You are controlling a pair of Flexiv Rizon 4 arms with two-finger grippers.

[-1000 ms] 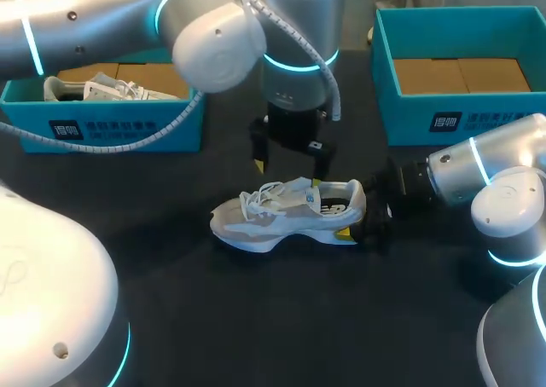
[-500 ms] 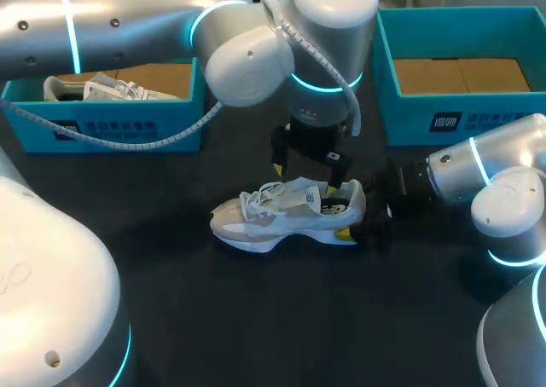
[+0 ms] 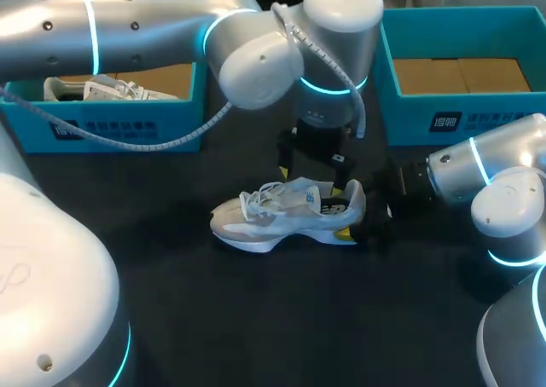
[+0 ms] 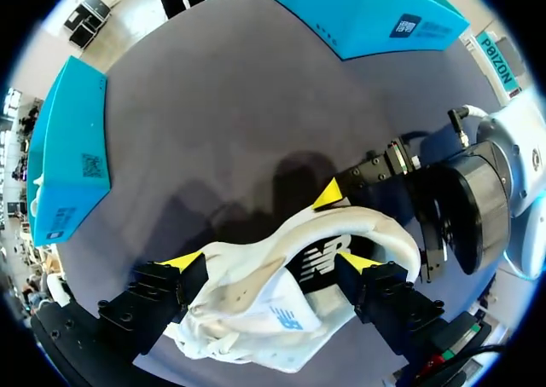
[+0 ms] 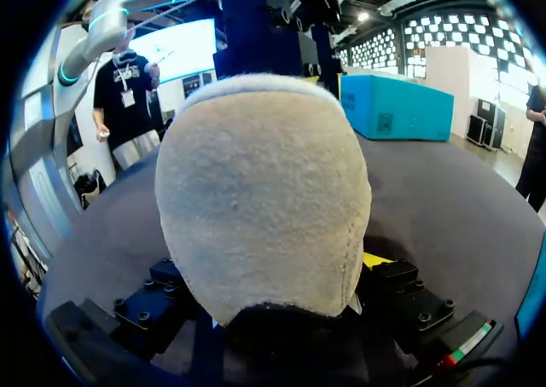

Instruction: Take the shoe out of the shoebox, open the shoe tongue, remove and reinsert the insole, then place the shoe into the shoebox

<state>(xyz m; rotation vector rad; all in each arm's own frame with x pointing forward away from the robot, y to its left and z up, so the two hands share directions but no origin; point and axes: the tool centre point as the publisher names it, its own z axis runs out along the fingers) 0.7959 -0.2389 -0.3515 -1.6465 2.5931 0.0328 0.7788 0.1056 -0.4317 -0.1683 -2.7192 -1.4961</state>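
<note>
Since the shoe (image 3: 286,216) lies on its sole near the middle of the tabletop (image 3: 256,319), out of either teal shoebox, the step in hand looks like opening the tongue. The left gripper (image 3: 310,180) hangs over the shoe's mouth, jaws spread, one yellow tip on each side of the raised tongue (image 3: 296,187). The right gripper (image 5: 273,291) comes in low from the right edge, its jaws pinching the heel from both sides and bracing the shoe.

The next move calls for the left jaws to drop a little, close on the tongue's top edge and draw it up and toward the toe while the heel is held steady. The tongue is thin and floppy, so a shallow bite could slip.

The upper is white mesh with pale grey suede panels, and the heel counter is rounded and fuzzy. The laces (image 3: 256,201) lie loose, and the thick sculpted foam sole (image 3: 256,240) should sit stably.
</note>
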